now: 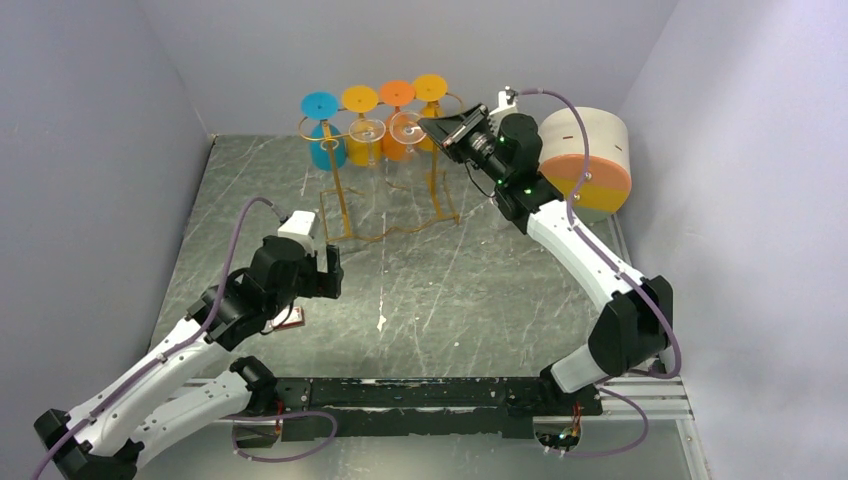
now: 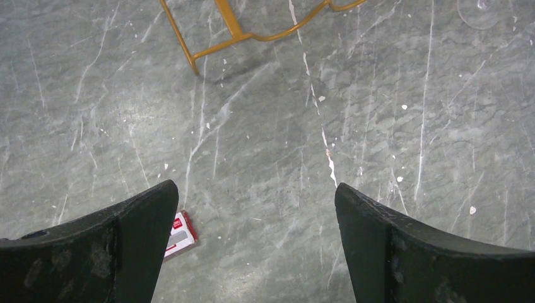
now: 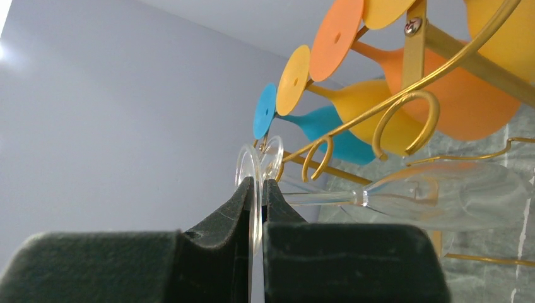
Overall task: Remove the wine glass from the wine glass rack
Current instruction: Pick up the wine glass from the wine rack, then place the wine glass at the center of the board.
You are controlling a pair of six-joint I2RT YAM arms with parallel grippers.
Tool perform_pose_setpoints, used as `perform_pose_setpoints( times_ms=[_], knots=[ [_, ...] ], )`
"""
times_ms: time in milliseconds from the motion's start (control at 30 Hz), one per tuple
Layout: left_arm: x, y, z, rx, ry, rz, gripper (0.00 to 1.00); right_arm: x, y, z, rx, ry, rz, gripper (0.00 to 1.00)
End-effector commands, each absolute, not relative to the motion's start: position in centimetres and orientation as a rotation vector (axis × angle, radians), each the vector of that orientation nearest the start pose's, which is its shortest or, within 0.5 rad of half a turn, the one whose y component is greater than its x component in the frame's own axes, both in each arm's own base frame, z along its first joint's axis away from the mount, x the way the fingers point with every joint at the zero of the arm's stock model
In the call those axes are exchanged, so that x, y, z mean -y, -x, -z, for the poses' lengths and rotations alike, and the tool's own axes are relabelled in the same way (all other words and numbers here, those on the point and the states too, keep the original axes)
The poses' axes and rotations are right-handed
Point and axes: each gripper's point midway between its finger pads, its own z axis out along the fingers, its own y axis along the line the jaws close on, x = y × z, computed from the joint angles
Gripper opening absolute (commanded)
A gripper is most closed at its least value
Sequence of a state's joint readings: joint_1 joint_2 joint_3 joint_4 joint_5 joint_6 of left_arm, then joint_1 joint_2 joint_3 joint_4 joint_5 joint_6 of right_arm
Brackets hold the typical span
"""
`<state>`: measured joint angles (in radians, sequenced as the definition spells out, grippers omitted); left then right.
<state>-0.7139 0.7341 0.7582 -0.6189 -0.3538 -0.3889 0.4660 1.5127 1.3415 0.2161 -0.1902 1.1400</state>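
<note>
The gold wire wine glass rack (image 1: 340,195) stands at the back of the table, and its curled hooks fill the right wrist view (image 3: 404,104). My right gripper (image 1: 432,126) is at the rack's top, shut on the round foot of a clear wine glass (image 3: 248,165). That glass's stem and bowl (image 3: 454,196) run off to the right beside the hooks. A second clear glass (image 1: 367,131) hangs next to it. My left gripper (image 1: 330,272) is open and empty low over the table; the left wrist view shows it (image 2: 255,196) near the rack's base wire (image 2: 252,36).
Blue (image 1: 322,105), yellow (image 1: 359,98), orange (image 1: 397,93) and yellow (image 1: 430,86) glasses hang behind on the rack. A white, orange and yellow drum (image 1: 590,160) stands at the back right. A small red-and-white card (image 2: 178,235) lies by the left finger.
</note>
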Motion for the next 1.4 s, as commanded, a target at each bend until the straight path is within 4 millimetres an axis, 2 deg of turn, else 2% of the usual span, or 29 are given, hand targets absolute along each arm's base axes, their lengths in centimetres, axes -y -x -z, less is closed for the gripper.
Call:
perform_pose_setpoints(
  times_ms=[0,267,333,433,600,633,667,733,833,900,967,1033,1133,1200,1367],
  knots=[
    [12.9,-22.0,-19.7,-2.114,-0.148,0.277,0.98,-27.9,-39.2,-41.2,-1.604,-0.343,-1.409,0.0],
    [13.1,-21.9,-19.9,-2.109,-0.151,0.295,0.98,-27.2,-37.4,-40.5,-1.621,-0.328,-1.407,0.0],
    [12.9,-21.8,-20.5,-2.099,-0.134,0.303,0.98,-27.0,-36.5,-40.3,-1.609,-0.326,-1.429,0.0],
    [12.2,-21.5,-21.6,-2.059,-0.081,0.321,0.98,-27.4,-34.2,-41.0,-1.568,-0.277,-1.554,0.0],
    [11.4,-21.2,-23.0,-1.959,-0.023,0.367,0.98,-27.1,-32.2,-39.7,-1.587,-0.252,-1.544,0.0],
    [11.1,-21.1,-23.1,-1.949,-0.002,0.364,0.98,-27.0,-31.6,-40.0,-1.565,-0.235,-1.557,0.0],
    [10.8,-21.0,-23.3,-1.941,0.009,0.36,0.98,-26.9,-31.3,-38.9,-1.579,-0.235,-1.555,0.0],
    [10.1,-20.7,-23.7,-1.93,0.038,0.351,0.98,-26.6,-30.7,-38.0,-1.588,-0.215,-1.536,0.0],
    [9.8,-20.5,-24.1,-1.899,0.051,0.363,0.98,-28.1,-28.2,-36.3,-1.615,-0.104,-1.579,0.0],
    [10.4,-20.4,-24.3,-1.873,0.006,0.402,0.98,-29.2,-26.2,-35.0,-1.631,-0.004,-1.62,0.0],
    [11.6,-20.0,-24.5,-1.855,-0.067,0.465,0.98,-30.2,-24.7,-32.9,-1.673,0.081,-1.602,0.0],
    [12.8,-19.6,-25.1,-1.847,-0.119,0.527,0.98,-30.8,-24.1,-30.3,-1.741,0.125,-1.556,0.0],
    [13.3,-19.6,-26.0,-1.855,-0.015,0.605,0.98,-31.1,-24.2,-27.2,-1.849,0.152,-1.484,0.0],
    [14.8,-19.2,-27.0,-1.829,-0.037,0.716,0.98,-31.3,-23.7,-26.5,-1.867,0.194,-1.489,0.0],
    [18.5,-17.7,-27.9,-1.794,-0.028,1.021,0.98,-32.0,-22.1,-26.9,-1.819,0.286,-1.574,0.0]
  ],
)
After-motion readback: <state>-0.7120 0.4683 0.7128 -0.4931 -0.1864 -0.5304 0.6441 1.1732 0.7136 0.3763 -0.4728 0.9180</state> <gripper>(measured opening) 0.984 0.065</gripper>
